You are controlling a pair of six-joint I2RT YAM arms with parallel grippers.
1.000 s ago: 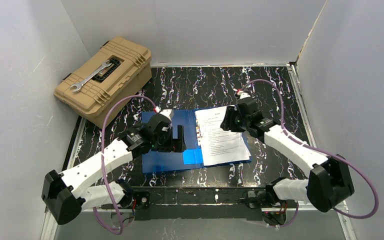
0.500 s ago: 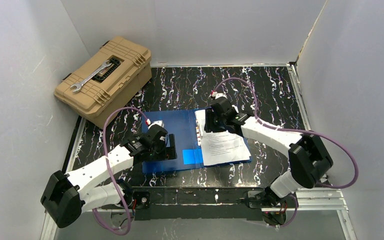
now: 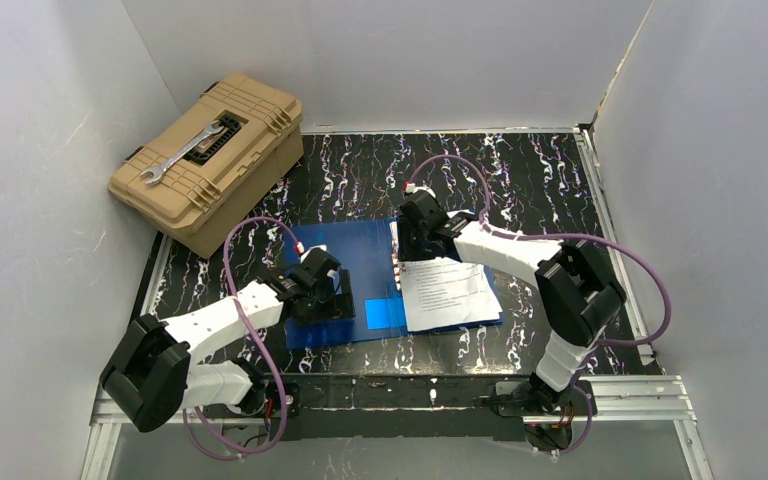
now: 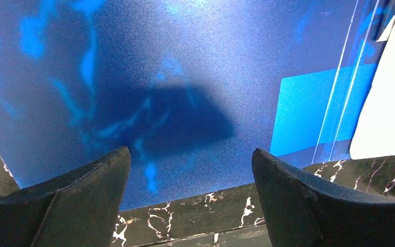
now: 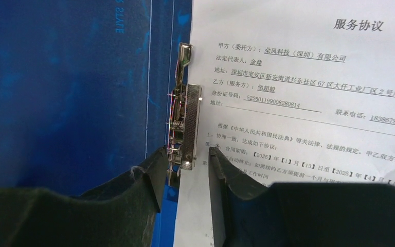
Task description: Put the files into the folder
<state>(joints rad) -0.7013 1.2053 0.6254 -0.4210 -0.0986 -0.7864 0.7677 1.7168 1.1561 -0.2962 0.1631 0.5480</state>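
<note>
Both jaws stand apart: left gripper [image 4: 190,154] wide and empty over the folder [image 4: 133,77], right gripper [image 5: 185,154] narrowly straddling its clip [image 5: 187,118] beside the files [image 5: 298,103].

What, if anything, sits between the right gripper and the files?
Only the metal clip: it lies between the fingers of the right gripper, on the files' left edge. Nothing else visible. The files already lie on the open folder.
</note>
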